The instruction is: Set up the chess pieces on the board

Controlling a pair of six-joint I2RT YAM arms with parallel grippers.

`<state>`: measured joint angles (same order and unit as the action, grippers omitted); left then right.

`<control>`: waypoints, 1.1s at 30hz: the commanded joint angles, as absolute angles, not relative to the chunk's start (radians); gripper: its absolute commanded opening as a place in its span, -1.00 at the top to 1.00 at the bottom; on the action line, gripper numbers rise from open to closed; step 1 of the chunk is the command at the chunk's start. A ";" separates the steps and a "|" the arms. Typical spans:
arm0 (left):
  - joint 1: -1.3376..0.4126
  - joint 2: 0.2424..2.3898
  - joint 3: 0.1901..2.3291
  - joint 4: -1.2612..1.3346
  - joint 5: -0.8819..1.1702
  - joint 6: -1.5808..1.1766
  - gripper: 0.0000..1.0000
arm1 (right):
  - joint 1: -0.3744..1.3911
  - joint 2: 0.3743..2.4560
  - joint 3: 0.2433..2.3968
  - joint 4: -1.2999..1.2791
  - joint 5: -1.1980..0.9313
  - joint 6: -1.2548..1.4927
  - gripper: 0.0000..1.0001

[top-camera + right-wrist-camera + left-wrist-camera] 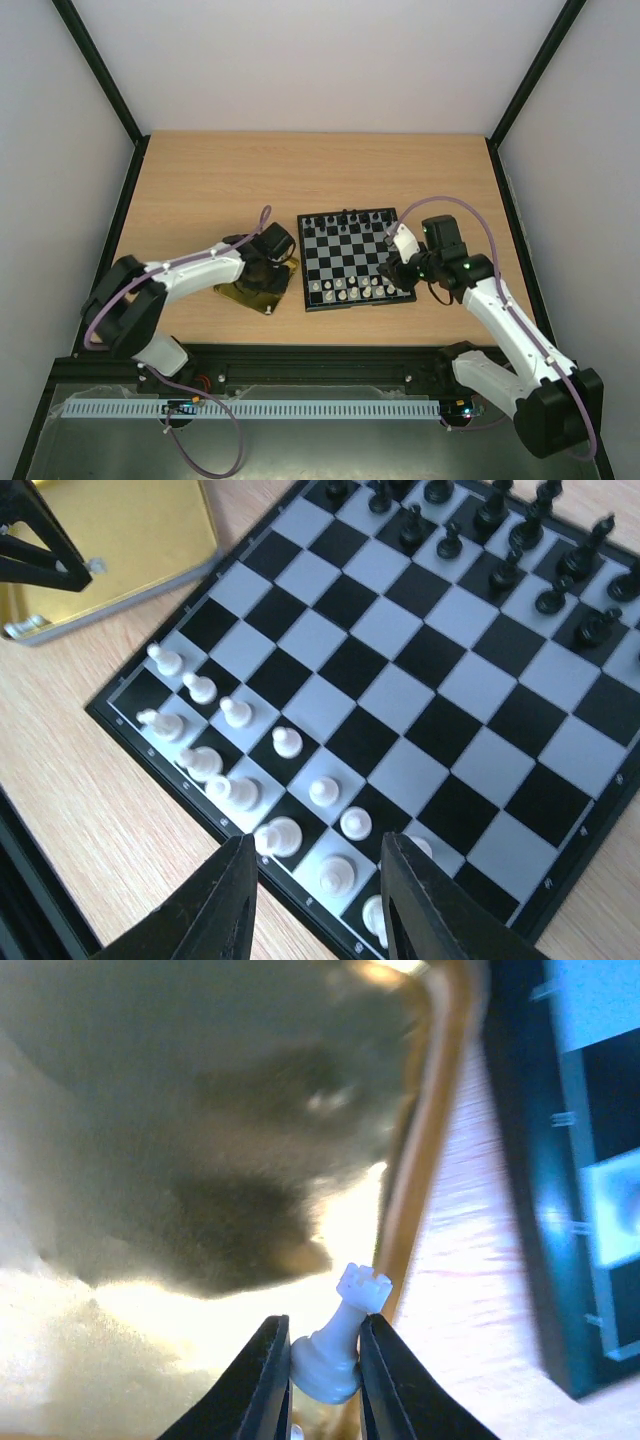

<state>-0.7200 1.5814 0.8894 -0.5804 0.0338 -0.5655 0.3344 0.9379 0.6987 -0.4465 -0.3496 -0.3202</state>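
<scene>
My left gripper (322,1332) is shut on a white rook (338,1350), pinched at its base and leaning right, just over the right edge of the gold tray (200,1340). In the top view this gripper (262,268) hangs over the tray (250,297), left of the board (352,262). Several white chess pieces (230,785) stand in the board's two near rows. My right gripper (318,848) hovers open above those rows near the board's rim (130,725), with nothing between its fingers.
Black chessmen (500,570) fill the board's far rows. The gold tray (120,540) lies just off the board's left side, with the left arm's fingers (40,555) above it. Bare wooden table (300,170) lies beyond, and black frame posts stand at the table's sides.
</scene>
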 commanded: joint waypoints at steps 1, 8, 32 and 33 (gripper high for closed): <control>-0.727 1.439 0.856 -0.450 0.072 -0.468 0.88 | 0.339 1.025 0.833 -0.516 -0.459 -0.307 0.27; -0.773 1.215 0.762 -0.155 0.175 -0.403 0.89 | 0.363 1.302 1.110 -0.646 -0.702 -0.226 0.28; -0.822 1.078 0.659 0.065 0.218 -0.344 0.84 | 0.601 1.624 1.407 -0.762 -0.809 -0.134 0.37; -0.822 1.077 0.658 0.063 0.219 -0.345 0.84 | 0.601 1.629 1.410 -0.762 -0.812 -0.133 0.40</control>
